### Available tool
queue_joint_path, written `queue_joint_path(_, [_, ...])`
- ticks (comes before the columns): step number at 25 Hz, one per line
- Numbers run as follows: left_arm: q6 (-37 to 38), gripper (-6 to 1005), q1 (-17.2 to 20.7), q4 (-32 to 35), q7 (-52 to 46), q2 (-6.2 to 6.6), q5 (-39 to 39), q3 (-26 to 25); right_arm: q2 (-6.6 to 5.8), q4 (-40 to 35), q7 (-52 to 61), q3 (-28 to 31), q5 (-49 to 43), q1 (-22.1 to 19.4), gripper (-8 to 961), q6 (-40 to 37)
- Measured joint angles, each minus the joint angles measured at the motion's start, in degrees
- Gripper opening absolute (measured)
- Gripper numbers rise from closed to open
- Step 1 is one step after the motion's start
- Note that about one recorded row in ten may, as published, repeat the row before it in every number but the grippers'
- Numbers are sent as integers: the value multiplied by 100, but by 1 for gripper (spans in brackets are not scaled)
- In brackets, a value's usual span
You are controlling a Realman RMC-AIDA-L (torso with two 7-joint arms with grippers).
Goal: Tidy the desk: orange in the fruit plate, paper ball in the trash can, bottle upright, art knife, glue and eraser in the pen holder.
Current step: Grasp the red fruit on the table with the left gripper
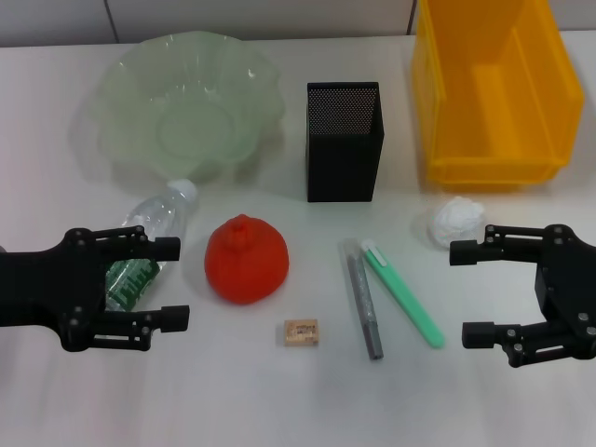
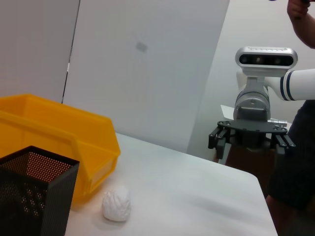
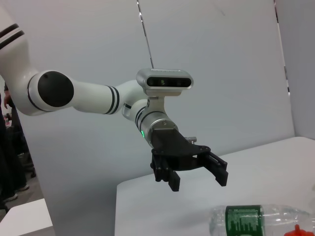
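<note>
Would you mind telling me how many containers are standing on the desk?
3: the green fruit plate at rear left, the black pen holder in the middle, the yellow bin at rear right.

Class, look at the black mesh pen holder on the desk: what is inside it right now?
From the head view, the black mesh pen holder shows only its dark open top, with nothing sticking out. Its floor is hidden by the walls. The green art knife, grey glue stick and eraser lie on the desk in front of it.
</note>
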Motion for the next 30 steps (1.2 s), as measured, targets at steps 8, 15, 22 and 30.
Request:
queue_joint_path(8, [5, 801, -1, 14, -55, 0, 4, 19, 4, -5, -11, 0, 0, 10, 827, 22])
queue_joint_path(15, [-35, 773, -65, 44, -156, -20, 22, 25, 5, -6, -12, 29, 0, 20, 826, 30])
queue_joint_path(22, [-238, 745, -541, 680, -796, -116, 332, 341, -78, 333, -101, 62, 0, -76, 826, 400])
queue_joint_path(30, [-1691, 712, -1168, 679, -1173, -186, 659, 1497, -169, 801, -325, 72, 0, -233, 825, 905])
